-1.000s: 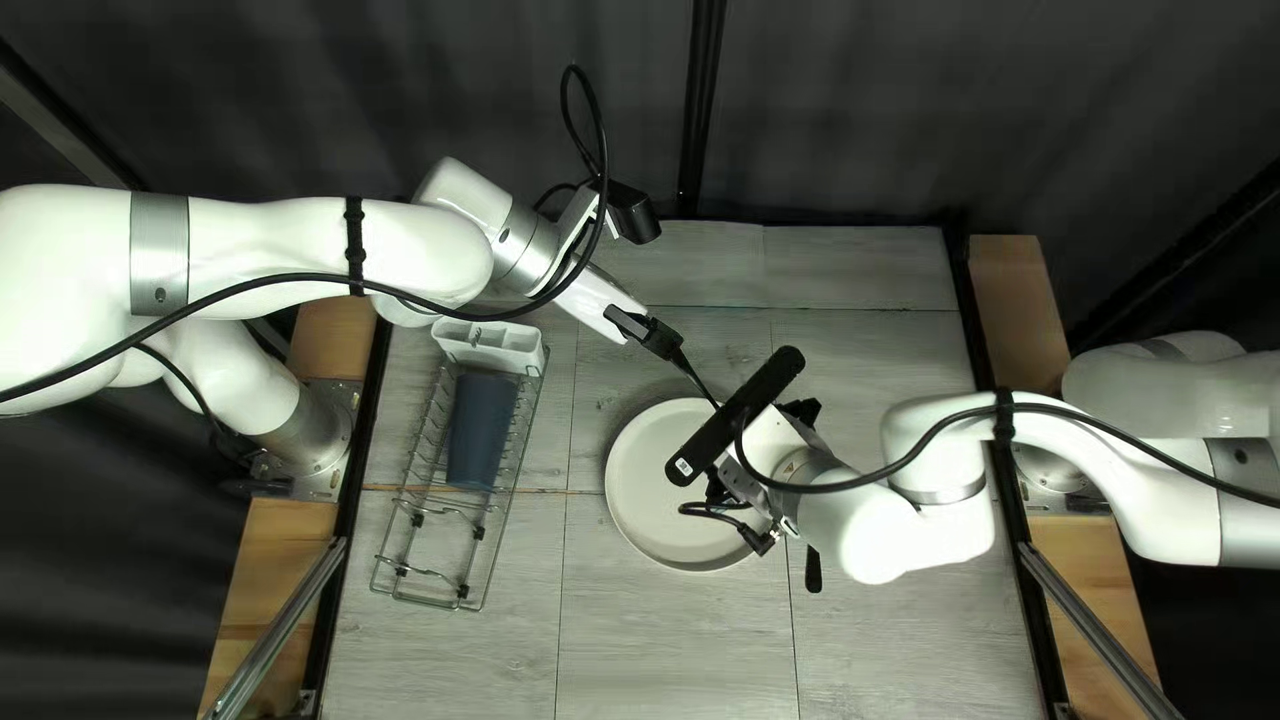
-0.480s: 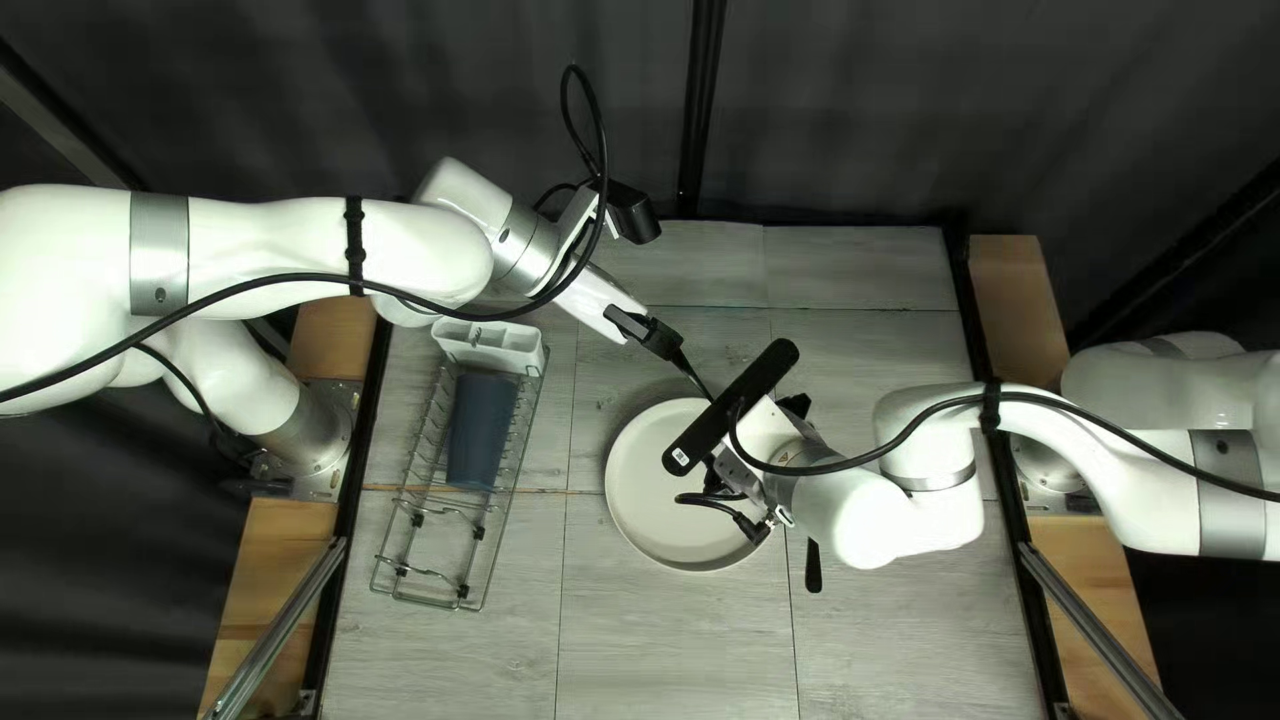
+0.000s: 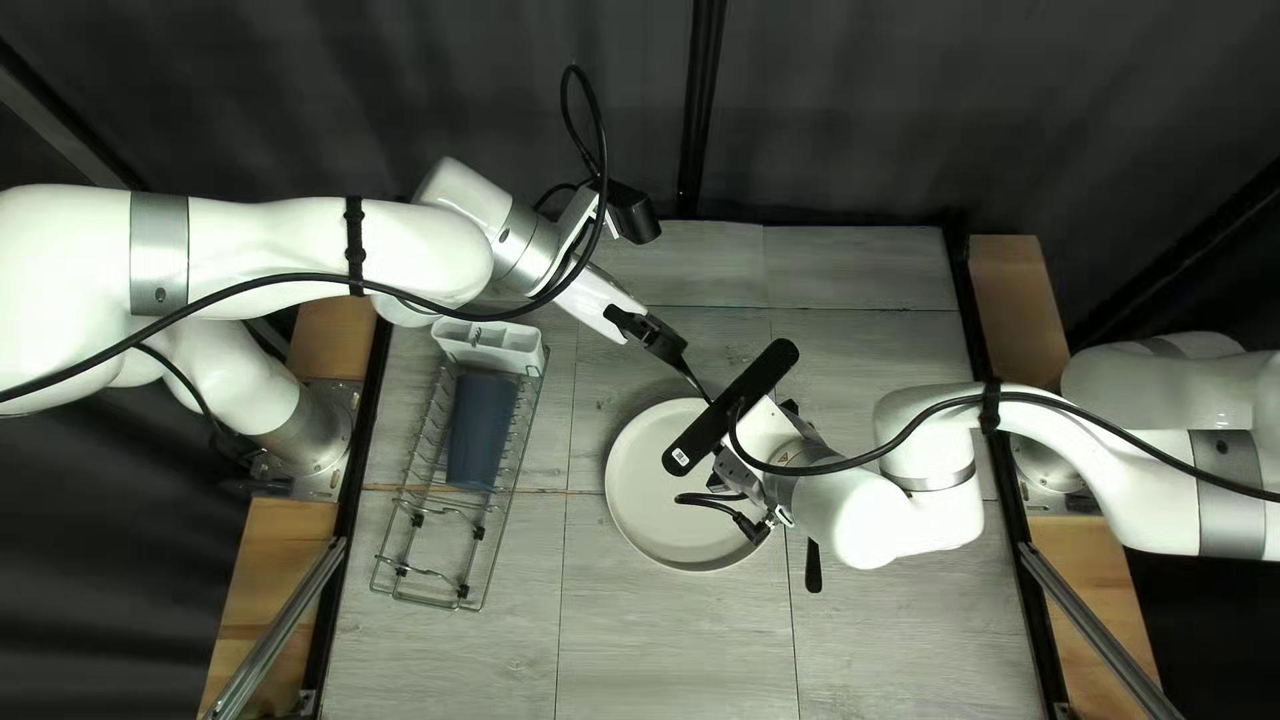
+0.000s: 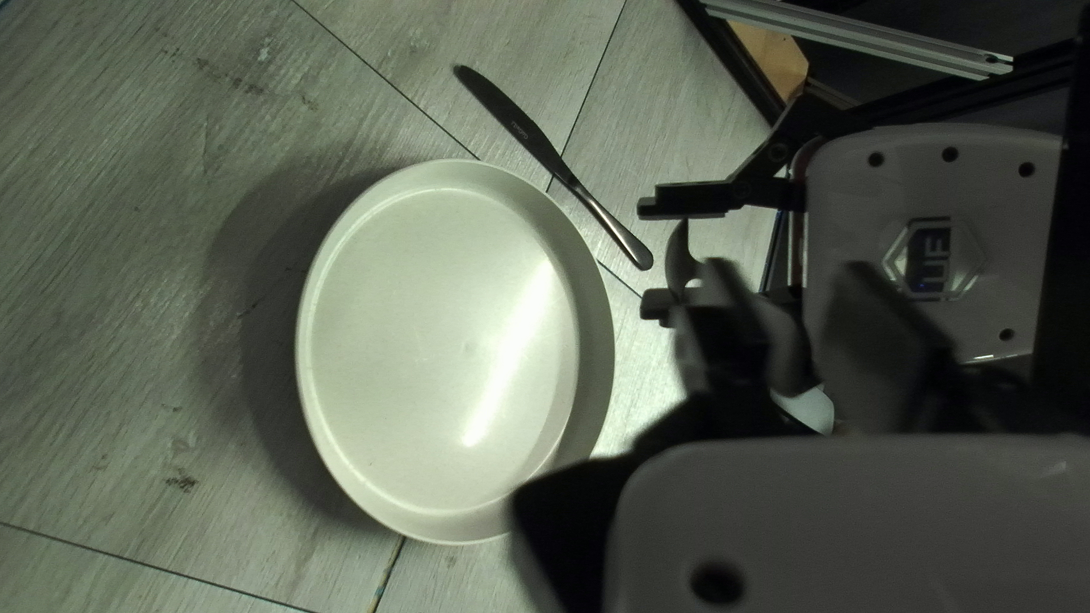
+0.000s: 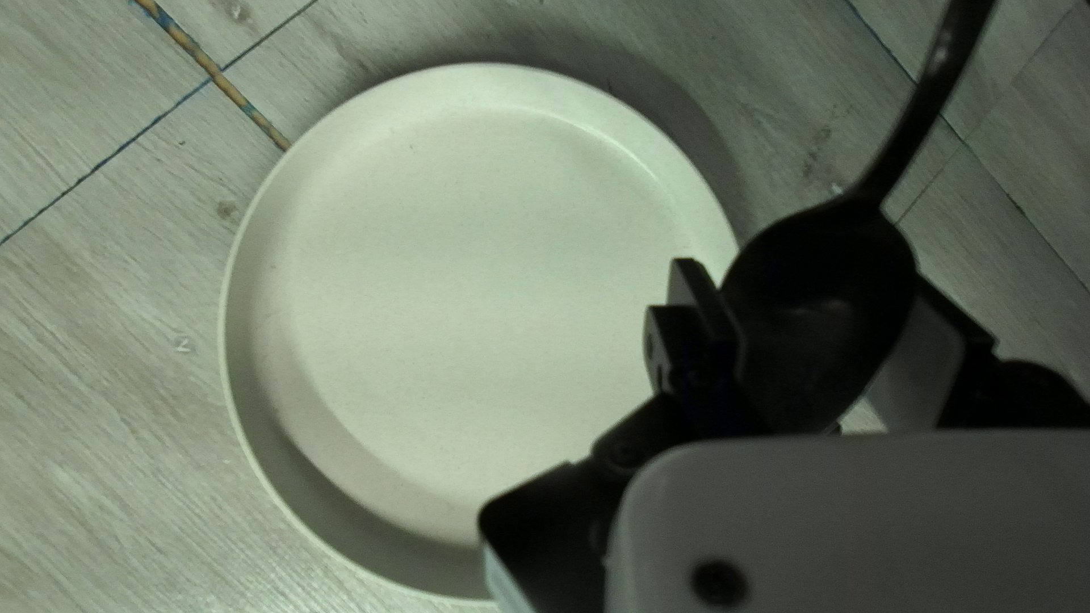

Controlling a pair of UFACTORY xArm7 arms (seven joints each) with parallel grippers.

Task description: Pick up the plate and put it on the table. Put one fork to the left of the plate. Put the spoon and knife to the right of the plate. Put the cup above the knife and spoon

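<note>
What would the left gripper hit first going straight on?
Likely the right gripper, around the bowl of the spoon. The top left view shows it aimed that way; depth is unclear, so it might pass just over or under.

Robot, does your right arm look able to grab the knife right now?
Probably not: my right gripper is shut on the spoon, though the knife lies uncovered beside the plate.

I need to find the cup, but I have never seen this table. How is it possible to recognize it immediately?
At the left of the top left view, on the table, stands a long wire rack. The cup is in it, next to the white holder. It is the only dark blue thing there; the holder is white and the wires are thin.
</note>
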